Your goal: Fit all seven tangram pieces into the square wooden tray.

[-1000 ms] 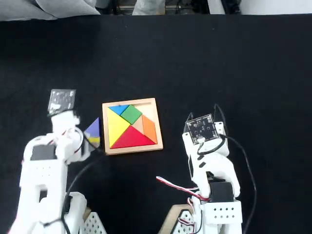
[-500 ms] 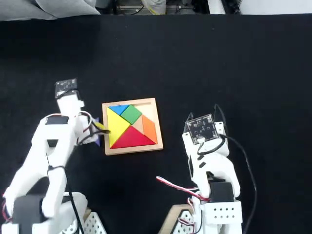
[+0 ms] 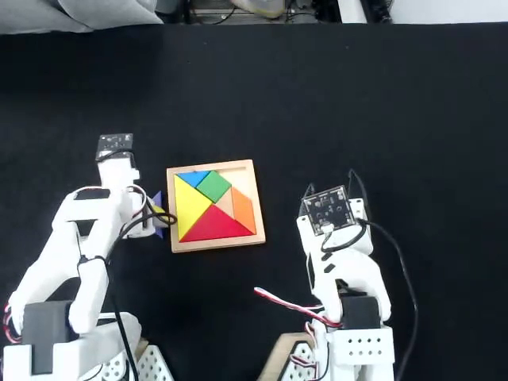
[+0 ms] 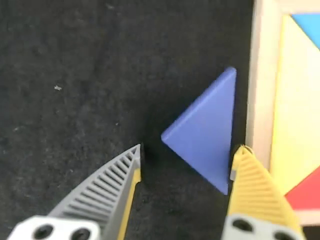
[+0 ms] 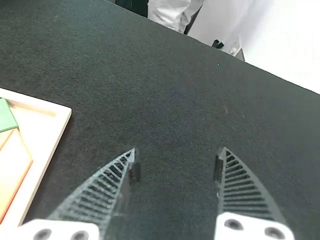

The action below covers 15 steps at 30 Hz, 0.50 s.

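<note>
- While the left claw (image 4: 190, 148) stands wide open astride the blue triangle (image 4: 207, 132), just outside the tray (image 4: 257, 75) wall, holding nothing, centre it before closing.
- Keep the yellow finger (image 4: 252, 185) off the tray wall.

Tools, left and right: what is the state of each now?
Left tool: open around the blue triangle.
Right tool: open, holding nothing.
</note>
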### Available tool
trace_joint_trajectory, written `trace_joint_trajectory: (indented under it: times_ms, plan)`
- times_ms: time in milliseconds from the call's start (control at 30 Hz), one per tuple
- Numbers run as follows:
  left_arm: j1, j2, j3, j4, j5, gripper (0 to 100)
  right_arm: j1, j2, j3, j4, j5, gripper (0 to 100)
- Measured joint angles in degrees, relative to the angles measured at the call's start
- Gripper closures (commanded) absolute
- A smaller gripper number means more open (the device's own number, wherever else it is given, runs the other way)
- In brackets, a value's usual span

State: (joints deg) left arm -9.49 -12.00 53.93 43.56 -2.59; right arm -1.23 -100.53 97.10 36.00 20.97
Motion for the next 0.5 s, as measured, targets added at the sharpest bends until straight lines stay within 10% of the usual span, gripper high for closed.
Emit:
trace_joint_trajectory:
  times_ms: [500]
  plan:
    - [-10.64, 0.00, -7.12, 2.29, -15.03, 71, 0.00, 0.00, 0.00, 0.00, 0.00, 75.4]
